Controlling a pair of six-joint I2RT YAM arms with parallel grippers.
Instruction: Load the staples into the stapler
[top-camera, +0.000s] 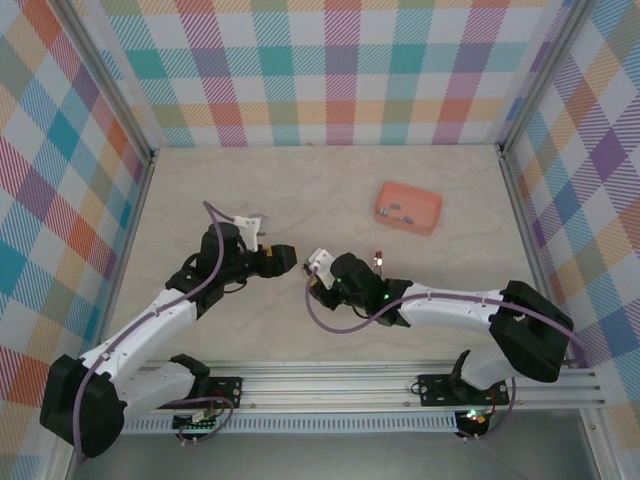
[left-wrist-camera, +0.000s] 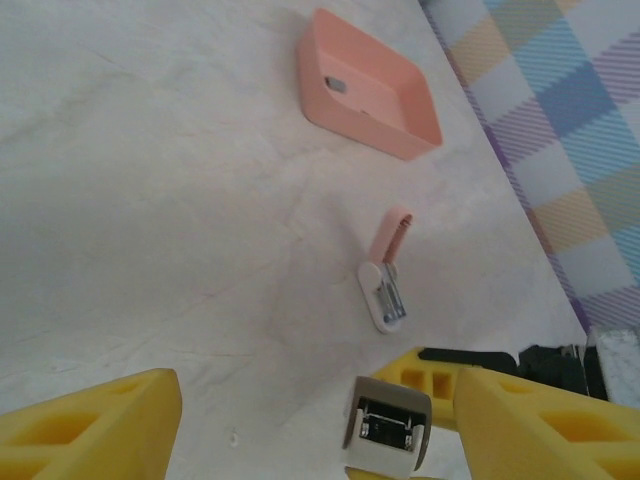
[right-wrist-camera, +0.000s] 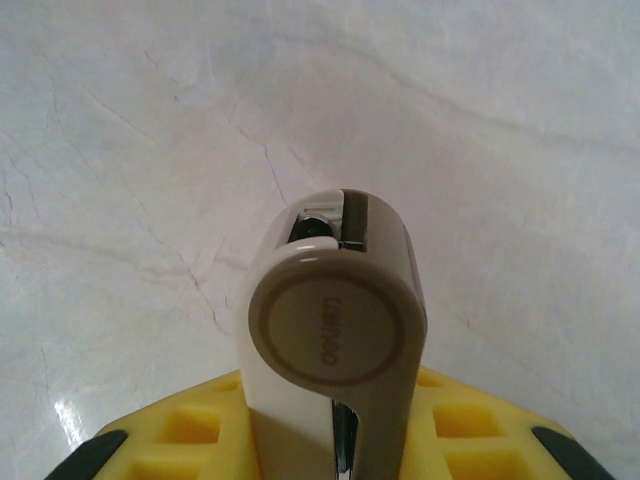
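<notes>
- Tabletop (top-camera: 300, 190) is showing pale beige with fine marble-like veining, and it is lying flat from the arm bases out to the back wall.
- Plaid walls (top-camera: 320, 70) in pastel orange, teal, purple and yellow are boxing the surface in on three sides, with aluminium frame posts (top-camera: 110, 80) running down the corners.
- A metal rail (top-camera: 340, 385) is crossing the near edge, carrying both arm bases.
- The salmon-orange tray (left-wrist-camera: 360, 135) is sitting at the right rear of the table, well apart from both arms.
- The staples (top-camera: 392, 210) are lying inside that tray as short grey strips on its floor.
- The right gripper (top-camera: 322, 272) is clenching its jaws on the white-and-beige stapler (right-wrist-camera: 335, 320), which is rising from between the yellow pads near the table's middle.
- From the left wrist view, the stapler's end is facing the camera with a dark metal channel showing.
- The left gripper (top-camera: 287, 260) is hovering just beside the stapler, apart from it, jaws spread and grasping nothing.
- Its yellow fingers (left-wrist-camera: 90, 425) are standing wide at either side of the wrist view.
- A small pink-and-white object (left-wrist-camera: 385, 280) with a metal part is lying on the table between the stapler and the tray; I cannot tell what it is.
</notes>
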